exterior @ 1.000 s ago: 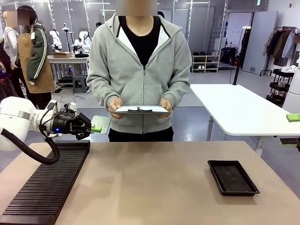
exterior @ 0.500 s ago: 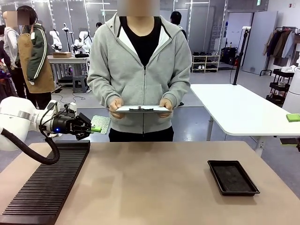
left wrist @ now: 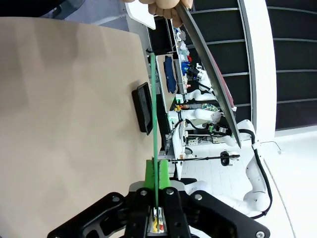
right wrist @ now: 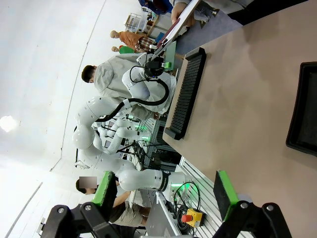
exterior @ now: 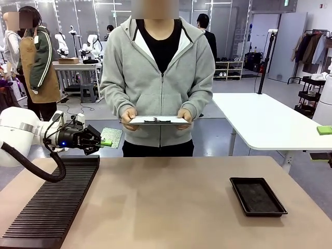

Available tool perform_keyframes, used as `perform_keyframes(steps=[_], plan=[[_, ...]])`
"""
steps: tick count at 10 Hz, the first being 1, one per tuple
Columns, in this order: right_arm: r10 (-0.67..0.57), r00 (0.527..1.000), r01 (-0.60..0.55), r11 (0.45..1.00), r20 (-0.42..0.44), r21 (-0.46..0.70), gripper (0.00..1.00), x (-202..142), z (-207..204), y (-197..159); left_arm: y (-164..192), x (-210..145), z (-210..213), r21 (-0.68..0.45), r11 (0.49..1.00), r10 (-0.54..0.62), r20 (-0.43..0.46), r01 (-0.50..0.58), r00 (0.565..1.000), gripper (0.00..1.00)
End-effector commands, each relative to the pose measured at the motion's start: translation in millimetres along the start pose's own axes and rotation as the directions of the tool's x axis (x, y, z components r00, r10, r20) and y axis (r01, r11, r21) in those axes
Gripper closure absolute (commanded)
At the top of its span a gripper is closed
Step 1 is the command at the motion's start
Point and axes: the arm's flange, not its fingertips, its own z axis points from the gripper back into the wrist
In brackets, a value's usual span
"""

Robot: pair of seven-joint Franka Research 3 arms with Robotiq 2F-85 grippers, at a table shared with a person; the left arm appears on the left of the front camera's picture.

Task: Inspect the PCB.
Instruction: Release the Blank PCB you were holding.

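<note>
The left gripper (exterior: 106,141) holds the PCB (exterior: 113,136) up near the person (exterior: 158,78).
The table (exterior: 171,197) is below this gripper, with a long black rack (exterior: 52,202) right under it. The person's clipboard (exterior: 157,120) is just past its tips. Its jaws pinch one edge of the PCB in the air. The right gripper (right wrist: 163,193) is wide and empty. Picking up looks done; checking and putting away seem left.

The person (exterior: 158,78) and clipboard (exterior: 158,120) have shifted slightly toward the robot's right; a bystander (exterior: 205,28) has emerged behind the shoulder.
</note>
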Motion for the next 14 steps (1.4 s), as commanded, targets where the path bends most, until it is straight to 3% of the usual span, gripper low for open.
perform_keyframes(steps=[1, 14], plan=[[0.011, 1.000, -0.011, 1.000, 0.001, 0.009, 0.00, 1.6, -0.3, 1.2, -3.0, -2.7, 0.4, 0.020, 1.000, -0.005, 0.000, 0.005, 1.000, 0.97], [0.011, 1.000, -0.011, 1.000, 0.001, 0.009, 0.00, 1.6, -0.3, 1.2, -3.0, -2.7, 0.4, 0.020, 1.000, -0.005, 0.000, 0.005, 1.000, 0.97]])
